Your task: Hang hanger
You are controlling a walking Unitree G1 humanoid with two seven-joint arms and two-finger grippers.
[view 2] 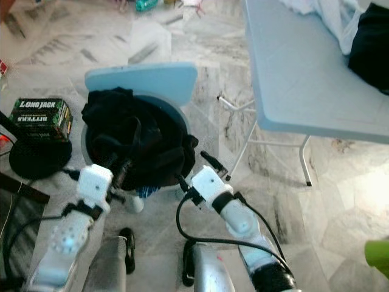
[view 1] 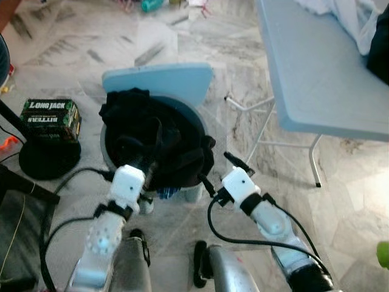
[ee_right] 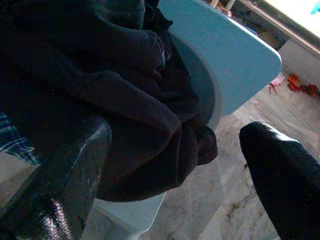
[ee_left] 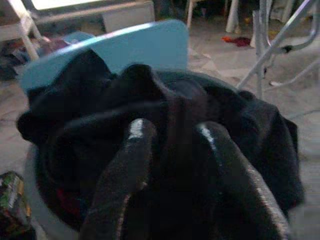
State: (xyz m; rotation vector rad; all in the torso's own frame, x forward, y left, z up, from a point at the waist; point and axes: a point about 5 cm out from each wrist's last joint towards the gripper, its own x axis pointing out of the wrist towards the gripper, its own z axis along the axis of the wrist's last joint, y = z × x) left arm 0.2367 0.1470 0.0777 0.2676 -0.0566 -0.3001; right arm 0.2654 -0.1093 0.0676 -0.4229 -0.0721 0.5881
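**Both grippers at a chair heaped with dark clothing**

Head views: a pale blue chair (view 1: 161, 82) carries a heap of black clothing (view 1: 155, 143). The left gripper (view 1: 148, 163) reaches into the heap; the right gripper (view 1: 220, 170) sits at its right edge. A grey folding table (view 1: 316, 73) stands to the right, a green box (view 1: 50, 118) to the left.

Left wrist view: two black fingers (ee_left: 131, 165) are slightly parted, pressed into the cloth (whether they grip it, I cannot tell).

Right wrist view: fingers (ee_right: 282, 175) spread wide, one against the clothing, nothing clamped. I cannot pick out a hanger.
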